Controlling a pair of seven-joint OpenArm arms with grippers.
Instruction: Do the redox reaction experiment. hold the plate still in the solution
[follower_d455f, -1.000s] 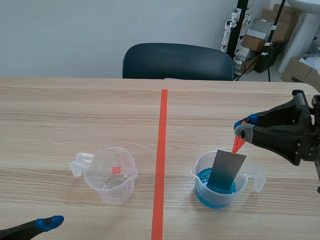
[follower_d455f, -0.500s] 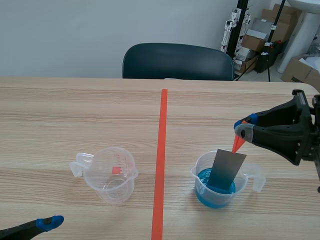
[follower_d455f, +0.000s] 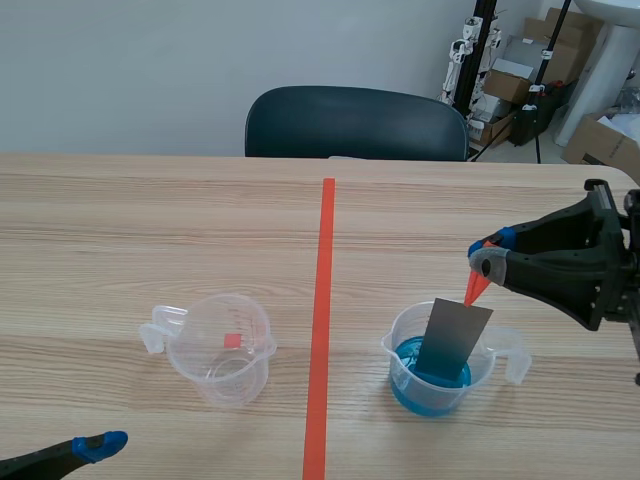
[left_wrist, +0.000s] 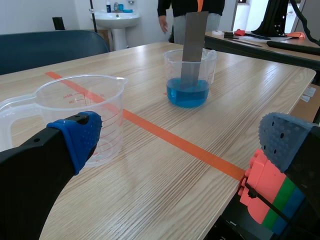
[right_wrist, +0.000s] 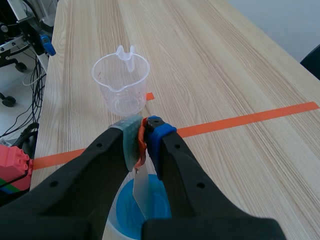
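A grey metal plate (follower_d455f: 453, 342) stands tilted in a clear beaker (follower_d455f: 440, 360), its lower end in blue solution (follower_d455f: 430, 385). An orange clip (follower_d455f: 477, 287) grips the plate's upper edge, and my right gripper (follower_d455f: 488, 255) is shut on that clip, just above the beaker. The right wrist view shows the clip (right_wrist: 142, 140) pinched between the pads, with the plate (right_wrist: 141, 187) hanging under them into the solution (right_wrist: 152, 207). My left gripper (left_wrist: 180, 135) is open and holds nothing, low at the table's near left corner. Only its blue fingertip (follower_d455f: 98, 444) shows in the scene view.
An empty clear beaker (follower_d455f: 218, 347) stands left of the orange tape line (follower_d455f: 322, 320). A dark chair (follower_d455f: 355, 122) is behind the far edge. Coloured toy bricks (left_wrist: 267, 192) sit off the table's near edge. A person (left_wrist: 190, 5) stands in the background.
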